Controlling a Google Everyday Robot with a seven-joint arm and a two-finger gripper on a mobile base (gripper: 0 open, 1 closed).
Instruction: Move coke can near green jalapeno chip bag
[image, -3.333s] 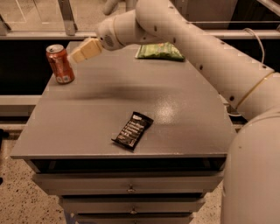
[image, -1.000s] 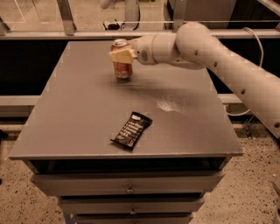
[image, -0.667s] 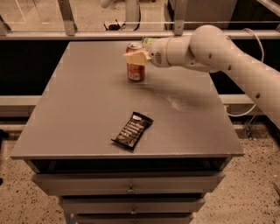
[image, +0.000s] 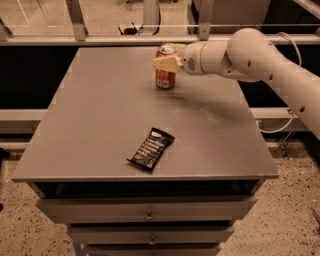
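Grey table (image: 100, 125): can (image: 165, 79) upright toward 12 o'clock, clasped by gripper (image: 166, 63); black snack bar (image: 151, 149) flat toward 6 o'clock.

1 coke can (image: 165, 80) in 1 gripper (image: 165, 63), 1 blk wrapper (image: 151, 149) (snack bar?)

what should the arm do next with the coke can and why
Probably set the coke can down on the table and open the jaws: the gripper holds it near the far edge, and the green jalapeno chip bag, partly seen, is just behind the can.
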